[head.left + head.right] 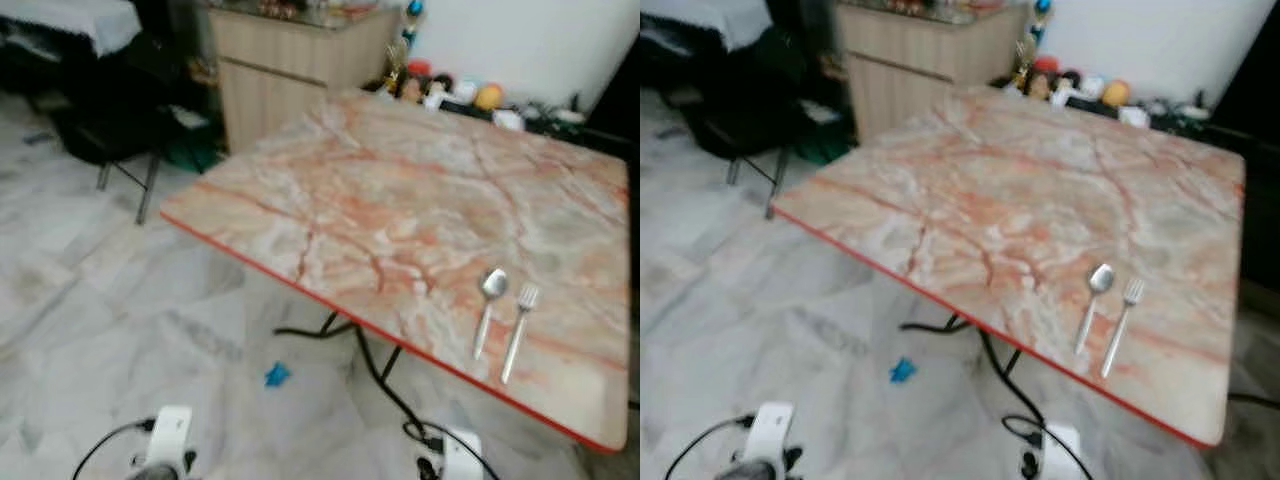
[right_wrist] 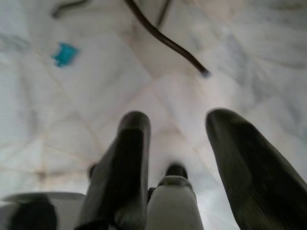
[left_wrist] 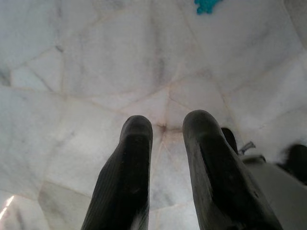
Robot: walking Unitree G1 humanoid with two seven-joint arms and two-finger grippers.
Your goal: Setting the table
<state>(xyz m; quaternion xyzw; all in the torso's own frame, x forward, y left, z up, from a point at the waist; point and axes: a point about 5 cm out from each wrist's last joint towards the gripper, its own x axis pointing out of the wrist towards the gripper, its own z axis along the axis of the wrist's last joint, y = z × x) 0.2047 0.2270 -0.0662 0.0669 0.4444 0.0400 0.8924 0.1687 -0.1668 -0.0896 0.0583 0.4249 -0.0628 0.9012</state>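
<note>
Standing off from the square marble-pattern table w/ the red rim (image 1: 400,190), I read this as the approach/fetch stage of setting the table, not a placing move. Both arms hang idle toward the pale marble-tile floor (image 1: 90,300). In its wrist view the left gripper (image 3: 165,125) has a narrow gap between its two black fingers, nothing held; the right gripper (image 2: 184,122) is spread wider, also empty.

One setting is partly laid: a silver metal spoon (image 1: 488,308) and a silver metal fork (image 1: 519,318) lie side by side, just apart, in the lower right of the head view, near the table's closer edge, handles pointing toward that edge. Rest of the tabletop looks bare. No plate or cup that I can make out, so I judge the task well short of done.

A small blue scrap (image 1: 276,375) sits on the floor low centre, and a black cable (image 1: 375,370) loops at my right gripper. Upper centre there's a light wood cabinet (image 1: 290,70), w/ small bright items (image 1: 450,88) along the wall, too blurred to name.

Next move, imo: find more tableware, prob by turning or walking. Picture is soft, so I'd settle the view before any reach
</note>
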